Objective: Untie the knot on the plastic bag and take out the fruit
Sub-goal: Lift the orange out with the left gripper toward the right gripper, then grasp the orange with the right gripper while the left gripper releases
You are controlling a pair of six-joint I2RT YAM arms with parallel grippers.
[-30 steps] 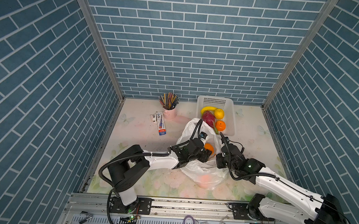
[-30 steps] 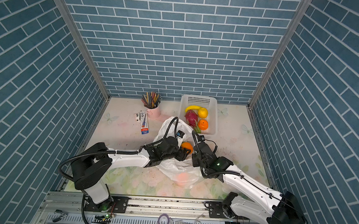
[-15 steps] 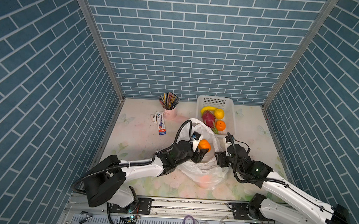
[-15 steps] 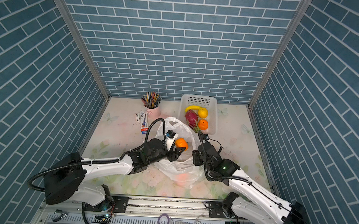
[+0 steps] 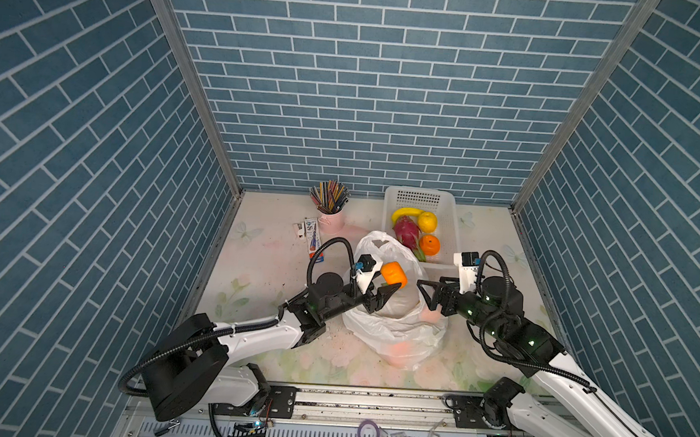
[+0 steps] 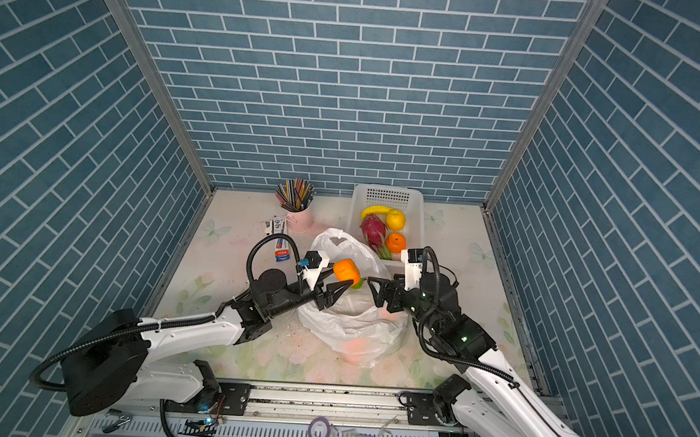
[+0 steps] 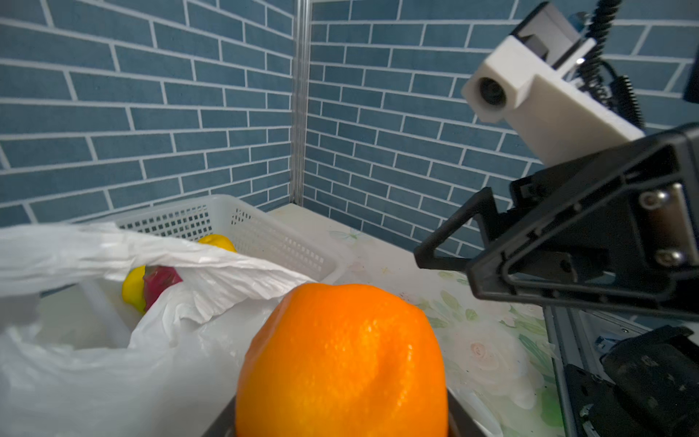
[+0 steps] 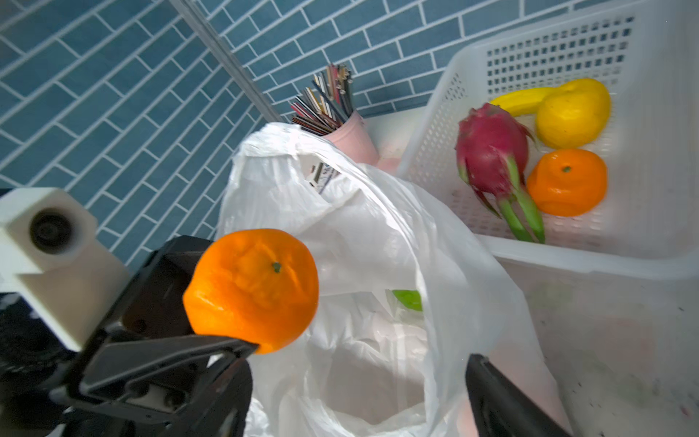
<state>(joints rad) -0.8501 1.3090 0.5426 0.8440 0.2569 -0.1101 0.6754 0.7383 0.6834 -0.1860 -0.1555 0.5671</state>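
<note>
Now the orange (image 5: 393,273) is out of the plastic bag (image 5: 391,330). We see the left gripper (image 5: 390,279) clamped on it above the bag, mid-tabletop; a second ago it was down in the mouth. The right gripper (image 5: 425,295) has dropped the bag rim, jaws wide, empty. A green fruit (image 8: 408,299) remains inside. The basket (image 5: 418,192) at the far edge looks next.

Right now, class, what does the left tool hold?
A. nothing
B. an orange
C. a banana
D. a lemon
B: the left tool is closed on an orange, held over the bag.
</note>
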